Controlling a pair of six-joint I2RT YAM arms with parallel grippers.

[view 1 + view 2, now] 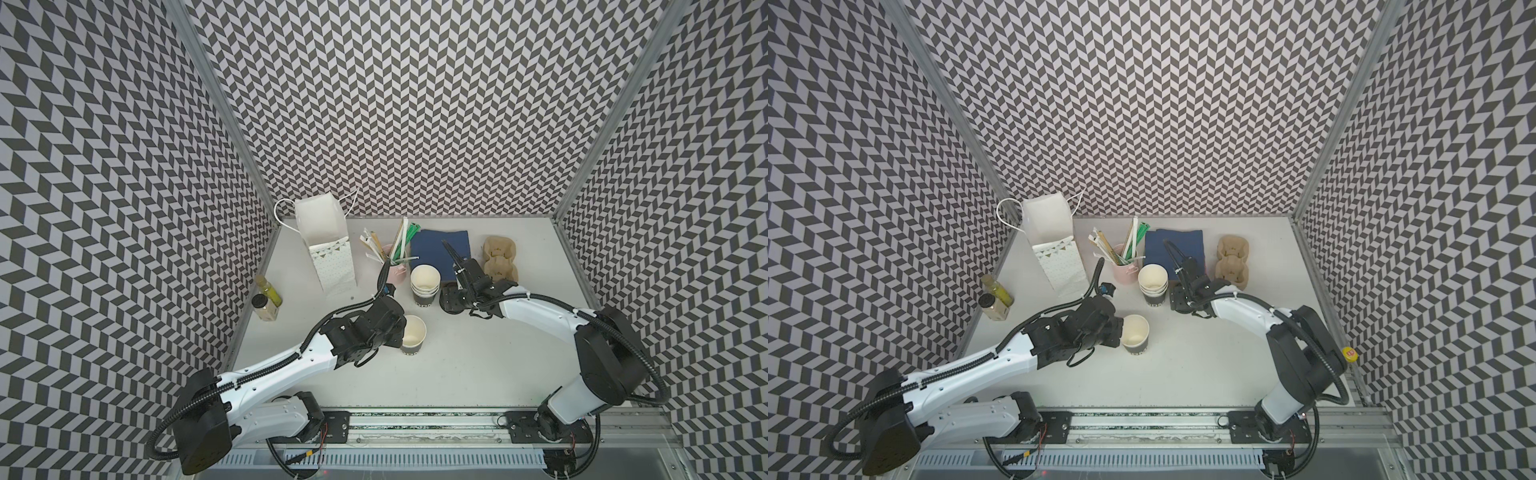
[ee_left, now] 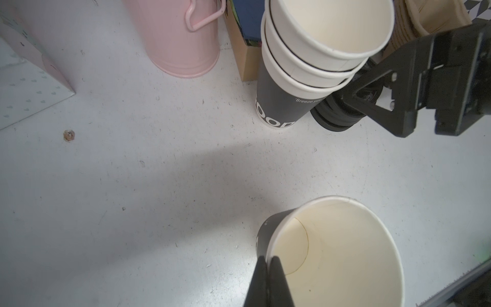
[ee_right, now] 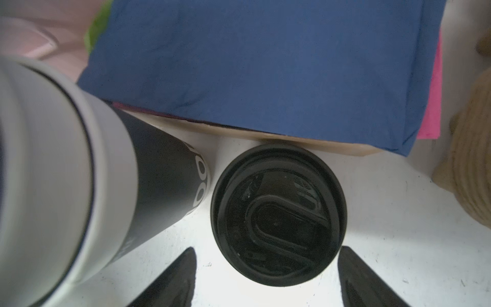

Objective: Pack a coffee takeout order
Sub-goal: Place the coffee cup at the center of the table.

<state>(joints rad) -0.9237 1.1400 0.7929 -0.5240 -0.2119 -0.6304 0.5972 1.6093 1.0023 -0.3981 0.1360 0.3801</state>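
Black plastic lid sits right in front of the navy napkin by the table's back edge, right gripper spread wide astride it. Left gripper pinches the lidless cup by its rim, mid-table.

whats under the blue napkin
Under the navy-blue napkin, a pink napkin pokes out along one edge, and a tan box shows beneath both. Whatever else lies between them is mostly covered.
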